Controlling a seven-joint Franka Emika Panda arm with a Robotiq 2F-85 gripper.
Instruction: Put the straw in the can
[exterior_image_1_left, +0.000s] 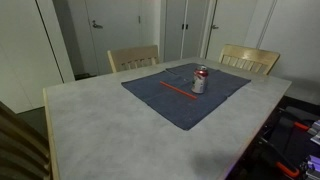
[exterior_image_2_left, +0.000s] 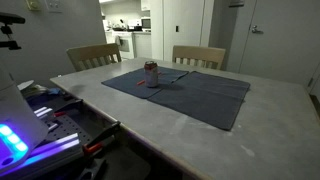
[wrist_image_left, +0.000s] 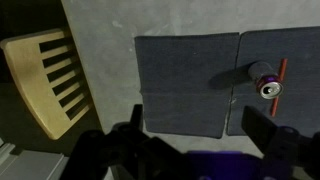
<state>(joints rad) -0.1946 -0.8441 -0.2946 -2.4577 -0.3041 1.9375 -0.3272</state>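
Note:
The silver-grey can (exterior_image_1_left: 199, 81) with a red top stands upright on a blue cloth (exterior_image_1_left: 185, 105) on the table. The thin red straw (exterior_image_1_left: 178, 89) lies flat on the cloth right beside the can. The can also shows in an exterior view (exterior_image_2_left: 151, 73). In the wrist view the can (wrist_image_left: 268, 82) and the straw (wrist_image_left: 281, 75) are at the right. My gripper (wrist_image_left: 200, 125) is open and empty, high above the table, over the cloth's near edge and well apart from the can. The arm shows in part in one of the exterior views.
The table (exterior_image_1_left: 100, 120) is pale grey. Two wooden chairs (exterior_image_1_left: 133, 57) (exterior_image_1_left: 248, 58) stand at its far side; one shows in the wrist view (wrist_image_left: 50, 80). Equipment with lit parts (exterior_image_2_left: 30, 130) sits off one table edge.

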